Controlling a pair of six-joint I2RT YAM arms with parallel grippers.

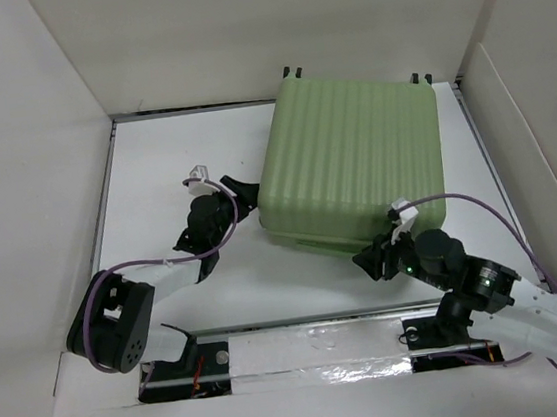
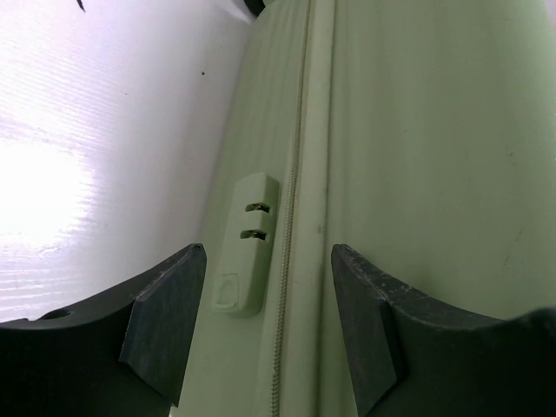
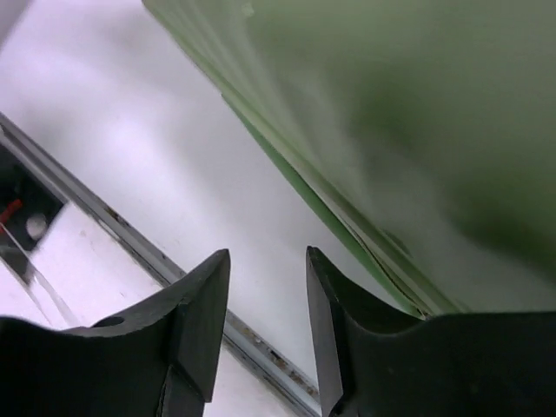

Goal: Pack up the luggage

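Observation:
The luggage (image 1: 354, 165), a light green ribbed hard-shell case, lies closed on the white table at the centre right, its small black wheels (image 1: 291, 71) at the far edge. My left gripper (image 1: 241, 191) stands open at its left side. In the left wrist view the left gripper (image 2: 268, 249) faces the side wall of the luggage (image 2: 417, 156), with the zip seam (image 2: 291, 217) and a pale lock block (image 2: 246, 243) between the spread fingers. My right gripper (image 1: 370, 258) is open at the near edge of the luggage (image 3: 417, 104). Nothing is between the fingers of the right gripper (image 3: 268, 252).
White walls box in the table on the left, back and right. A metal rail (image 1: 301, 320) runs along the near edge, also seen as the rail (image 3: 130, 234) under the right gripper. Bare white table (image 1: 164, 171) lies left of the luggage.

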